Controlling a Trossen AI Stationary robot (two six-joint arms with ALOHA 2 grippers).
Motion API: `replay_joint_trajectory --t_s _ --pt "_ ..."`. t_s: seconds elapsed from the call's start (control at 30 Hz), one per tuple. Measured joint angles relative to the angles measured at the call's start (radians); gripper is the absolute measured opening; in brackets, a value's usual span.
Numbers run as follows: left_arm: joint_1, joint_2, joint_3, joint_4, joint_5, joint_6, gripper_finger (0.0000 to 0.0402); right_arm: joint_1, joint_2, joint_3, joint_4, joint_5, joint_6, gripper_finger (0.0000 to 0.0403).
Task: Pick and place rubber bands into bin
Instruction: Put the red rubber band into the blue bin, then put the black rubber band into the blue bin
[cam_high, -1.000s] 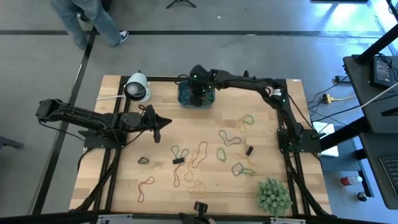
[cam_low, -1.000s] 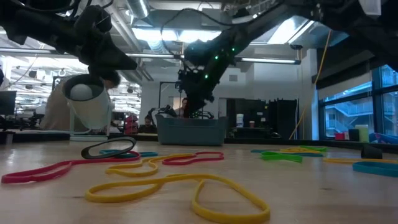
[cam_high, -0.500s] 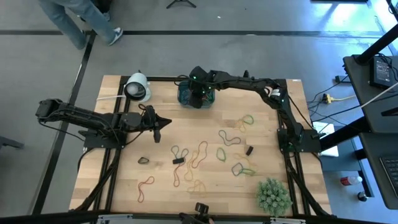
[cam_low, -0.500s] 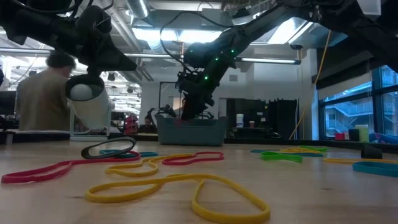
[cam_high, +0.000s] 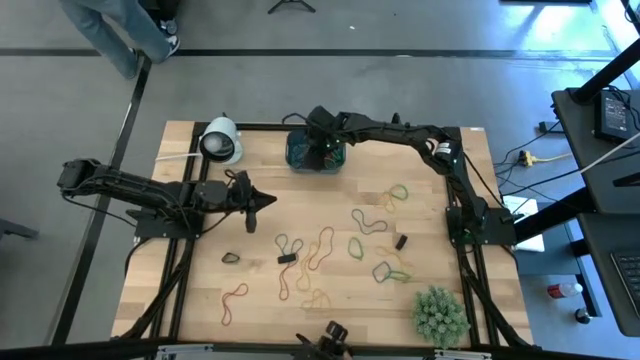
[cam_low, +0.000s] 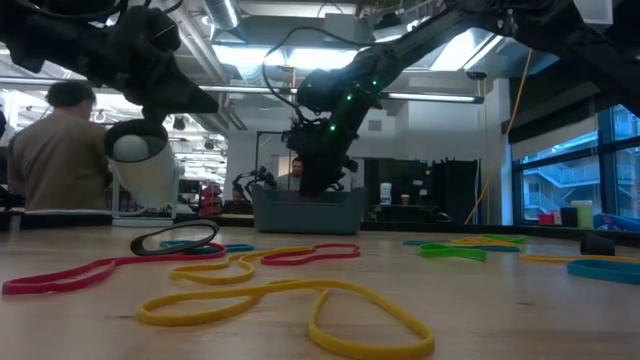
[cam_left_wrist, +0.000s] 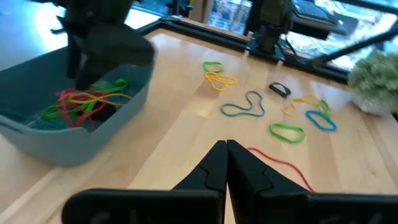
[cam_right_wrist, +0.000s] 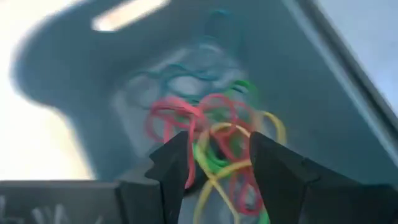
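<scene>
The teal bin (cam_high: 316, 153) stands at the table's far middle with a tangle of red, yellow and green rubber bands (cam_right_wrist: 211, 124) lying in it, also seen in the left wrist view (cam_left_wrist: 87, 99). My right gripper (cam_right_wrist: 217, 146) hangs open over the bin (cam_low: 305, 210), pointing steeply down, its fingers apart just above the tangle. Many more rubber bands (cam_high: 340, 245) lie loose on the wooden table's middle and right. My left gripper (cam_high: 268, 198) waits shut above the table's left middle, pointing toward the right edge (cam_left_wrist: 226, 144).
A white roll-like object (cam_high: 221, 140) lies at the far left, left of the bin. A green spiky plant (cam_high: 440, 313) stands at the near right corner. A small black piece (cam_high: 400, 241) lies among the bands. A person (cam_low: 60, 150) stands beyond the table.
My right gripper has opened partway over the bin and rolled about its own axis, staying in place. Red bands in the bin still show between its fingertips. The person behind the table has walked on.
</scene>
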Motion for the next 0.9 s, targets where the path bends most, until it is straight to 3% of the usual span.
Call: replay_joint_trajectory --t_s 0.17,0.27,0.33,0.5,0.73,0.9 --pt "0.000 0.000 0.000 -0.015 0.046 0.056 0.0002 -0.001 0.000 0.000 -0.007 -0.098 0.029 0.0172" --pt "0.000 0.000 0.000 -0.045 0.064 0.074 0.0002 0.001 0.000 0.000 -0.022 -0.026 0.127 0.0172" --pt "0.000 0.000 0.000 -0.062 0.074 0.077 0.0002 -0.002 0.000 0.000 -0.018 -0.083 0.126 0.0172" --pt "-0.001 0.000 0.000 -0.111 0.110 0.077 0.0002 -0.003 -0.002 0.000 -0.034 -0.046 0.194 0.0161" --pt "-0.002 0.000 0.000 -0.152 0.157 0.077 0.0002 -0.003 -0.002 0.000 -0.033 -0.068 0.252 0.0121" --pt "-0.002 0.000 0.000 -0.169 0.171 0.077 0.0002 0.016 -0.049 -0.001 -0.045 -0.066 0.223 0.0048"
